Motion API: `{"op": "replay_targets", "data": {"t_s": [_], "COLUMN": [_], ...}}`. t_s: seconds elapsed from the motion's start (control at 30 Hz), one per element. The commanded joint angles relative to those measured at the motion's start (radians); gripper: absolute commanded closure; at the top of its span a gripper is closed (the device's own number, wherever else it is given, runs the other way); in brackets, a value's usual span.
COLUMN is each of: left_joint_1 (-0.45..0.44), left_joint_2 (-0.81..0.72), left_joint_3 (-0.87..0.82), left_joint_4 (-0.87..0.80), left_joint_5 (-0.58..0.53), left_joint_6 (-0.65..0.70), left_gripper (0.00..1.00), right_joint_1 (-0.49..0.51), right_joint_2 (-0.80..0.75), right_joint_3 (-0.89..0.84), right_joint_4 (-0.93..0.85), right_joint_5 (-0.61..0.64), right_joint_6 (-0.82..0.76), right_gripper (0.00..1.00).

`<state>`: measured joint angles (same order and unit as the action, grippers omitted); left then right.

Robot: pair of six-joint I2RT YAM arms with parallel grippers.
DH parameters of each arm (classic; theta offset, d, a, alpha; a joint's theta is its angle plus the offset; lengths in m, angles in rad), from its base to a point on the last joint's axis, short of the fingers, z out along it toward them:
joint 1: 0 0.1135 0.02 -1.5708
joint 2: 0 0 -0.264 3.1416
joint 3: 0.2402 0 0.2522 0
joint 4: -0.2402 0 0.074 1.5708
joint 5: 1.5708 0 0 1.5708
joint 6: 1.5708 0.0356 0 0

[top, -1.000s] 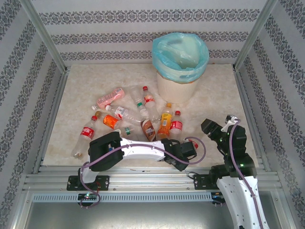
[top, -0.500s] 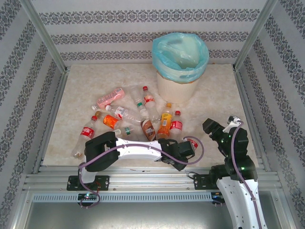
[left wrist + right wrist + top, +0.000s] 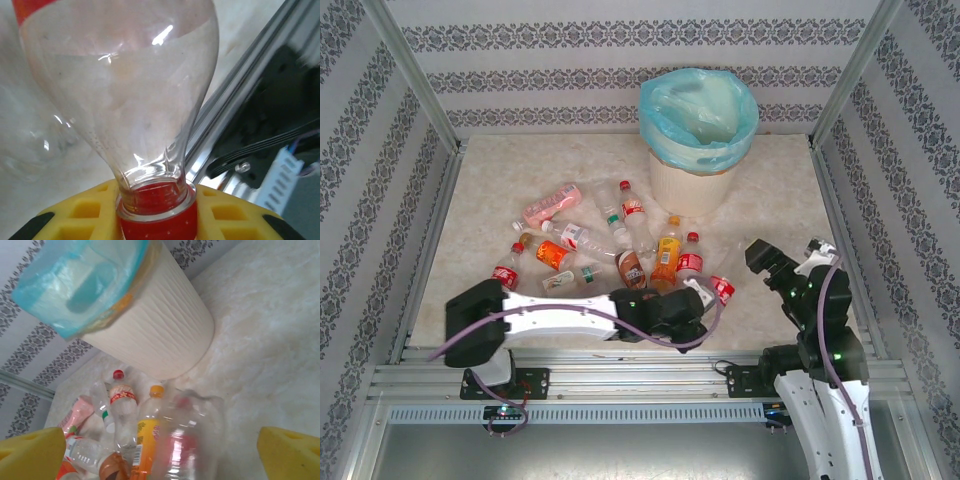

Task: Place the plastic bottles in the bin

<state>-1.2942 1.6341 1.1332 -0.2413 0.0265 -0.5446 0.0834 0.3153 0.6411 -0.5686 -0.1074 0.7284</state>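
Marble tabletop (image 3: 770,200) | L gripper (image 3: 157,220) clamped on red-cap bottle (image 3: 120,85) neck | R gripper (image 3: 160,455) released, fingers wide

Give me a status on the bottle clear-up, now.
Done: nothing evident; the cream-white round bin with the blue-green bag shows no bottle inside from above. In hand: the left gripper is shut on the neck of a clear red-capped plastic bottle; the right gripper is open. Left: that bottle plus the pile of plastic bottles on the table.
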Motion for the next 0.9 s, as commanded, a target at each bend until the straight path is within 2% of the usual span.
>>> {"op": "replay_targets", "data": {"t_s": [0.0, 0.2, 0.27, 0.43, 0.57, 0.73, 0.87], "left_joint_1": [0.005, 0.004, 0.005, 0.004, 0.004, 0.004, 0.004], "left_joint_2": [-0.076, -0.15, -0.166, -0.193, -0.221, -0.245, -0.276], "left_joint_3": [-0.044, -0.082, -0.094, -0.135, -0.174, -0.215, -0.242], "left_joint_4": [0.119, 0.157, 0.171, 0.199, 0.222, 0.264, 0.286], "left_joint_5": [-0.105, -0.155, -0.15, -0.136, -0.126, -0.112, -0.116], "left_joint_6": [0.086, 0.165, 0.18, 0.199, 0.189, 0.21, 0.241], "left_gripper": [0.8, 0.81, 0.81, 0.8, 0.8, 0.8, 0.79], "right_joint_1": [0.011, 0.013, 0.015, 0.016, 0.016, 0.02, 0.027], "right_joint_2": [0.058, 0.235, 0.259, 0.258, 0.281, 0.339, 0.349], "right_joint_3": [0.051, 0.098, 0.098, 0.096, 0.137, 0.15, 0.15], "right_joint_4": [0.005, 0.074, 0.104, 0.173, 0.135, 0.141, 0.134], "right_joint_5": [-0.057, -0.325, -0.371, -0.395, -0.4, -0.505, -0.518], "right_joint_6": [0.005, 0.023, 0.033, 0.024, -0.032, -0.038, -0.046], "right_gripper": [0.02, 0.02, 0.02, 0.12, 0.24, 0.26, 0.3]}}
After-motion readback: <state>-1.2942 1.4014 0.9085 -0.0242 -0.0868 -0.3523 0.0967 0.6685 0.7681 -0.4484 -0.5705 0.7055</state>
